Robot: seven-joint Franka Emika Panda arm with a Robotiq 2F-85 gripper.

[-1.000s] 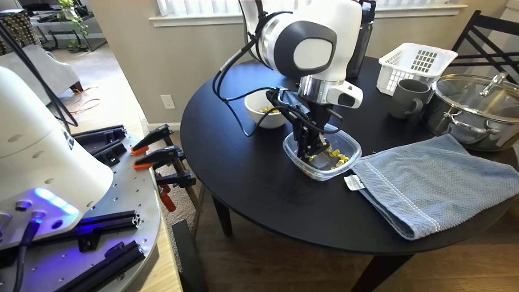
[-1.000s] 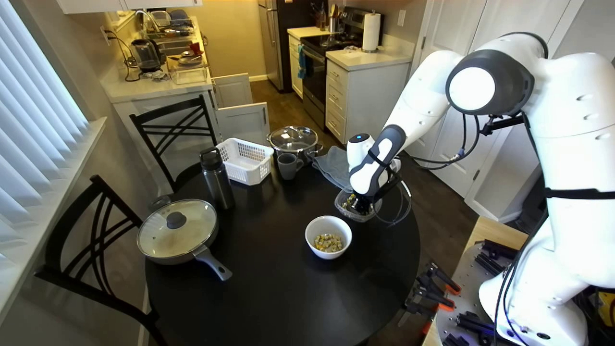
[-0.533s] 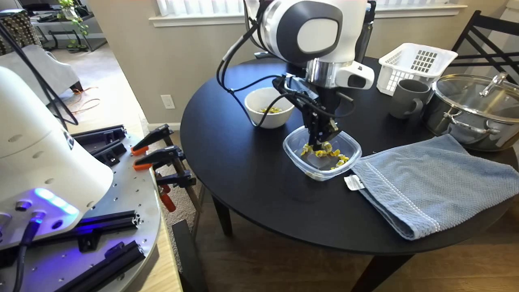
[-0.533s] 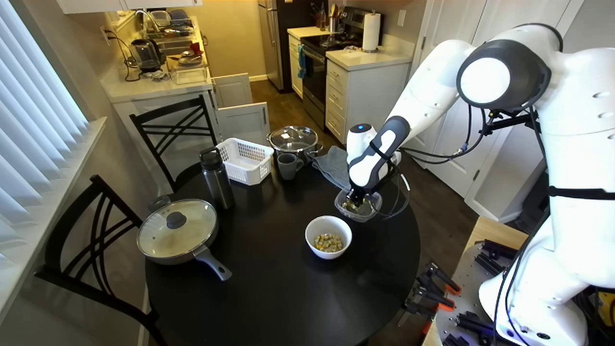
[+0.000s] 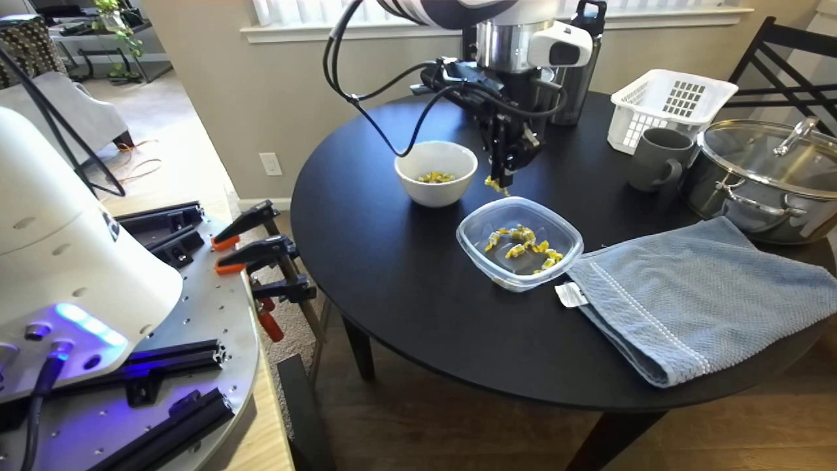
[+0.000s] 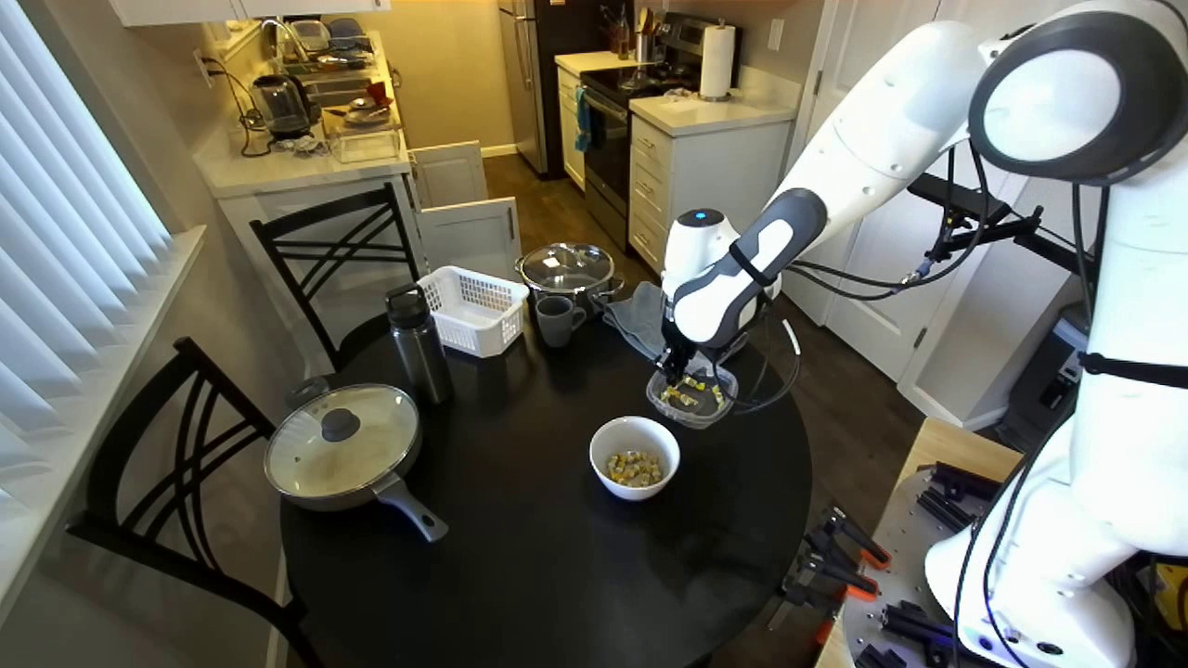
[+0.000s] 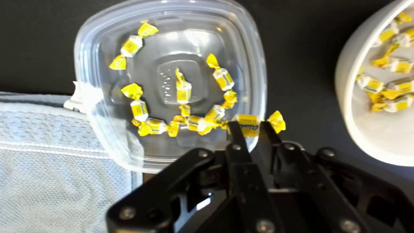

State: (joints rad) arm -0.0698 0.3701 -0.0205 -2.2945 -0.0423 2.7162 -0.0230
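One yellow-wrapped candy [image 7: 247, 123] is clamped in the pincer [image 7: 250, 127], hanging above the bench [image 5: 392, 281] near the rim of a clear container [image 5: 516, 282]. Roughly seven similar candies [image 7: 223, 79] lie in that container, though overlap in the wrist view leaves the count uncertain. A blue towel [image 5: 709, 297] lies just beside the container, and a white bowl [image 5: 431, 196] holding more candies [image 7: 401, 86] stands near it.

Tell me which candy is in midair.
The candy pinched in the gripper; the other visible candies lie inside the clear container or the white bowl.
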